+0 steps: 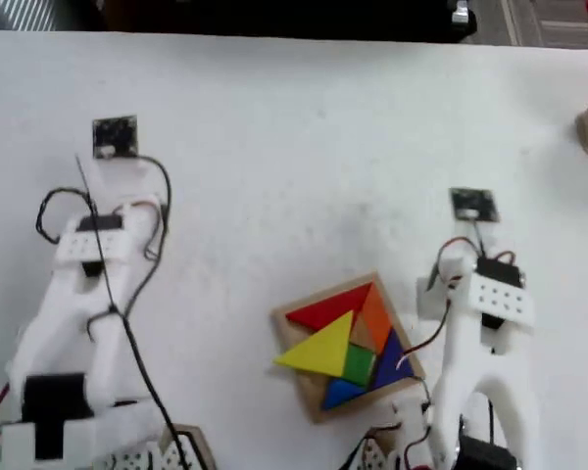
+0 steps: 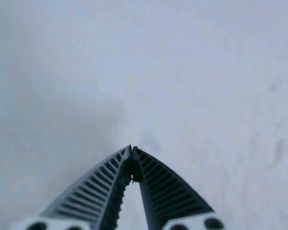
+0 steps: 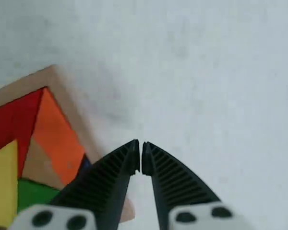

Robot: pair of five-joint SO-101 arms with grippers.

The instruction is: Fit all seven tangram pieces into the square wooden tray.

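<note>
When looking down over the white table (image 1: 274,147), find the square wooden tray (image 1: 312,403) turned diamond-wise, well apart from the left arm (image 1: 78,294) and just beside the right arm (image 1: 480,323); judged the right arm's job, then. Being square, offers no long axis, only a diagonal running away from the arms' bases. Lies off to one side of the right gripper (image 3: 139,143), not ahead of it: seen from that wrist, puts one rim corner farther out than the fingertips and runs back alongside one finger. Find both grippers with fingers closed tip to tip on nothing, the left gripper (image 2: 132,147) over the table well apart from the tray. In the tray, count, biggest first, a yellow triangle (image 1: 318,352) and a red triangle (image 1: 328,311), then an orange piece (image 1: 377,311) along the rim nearest the right arm, a dark blue piece (image 1: 390,354), a lighter blue piece (image 1: 341,392) and a green square (image 1: 358,364). Note the yellow tip apparently poking past the far rim, so perhaps not seated flat and due a nudge inward from the right gripper. Note last one small tan triangle (image 3: 41,163) among red, orange and green: bare tray floor or an unpainted seventh piece, cannot tell
</note>
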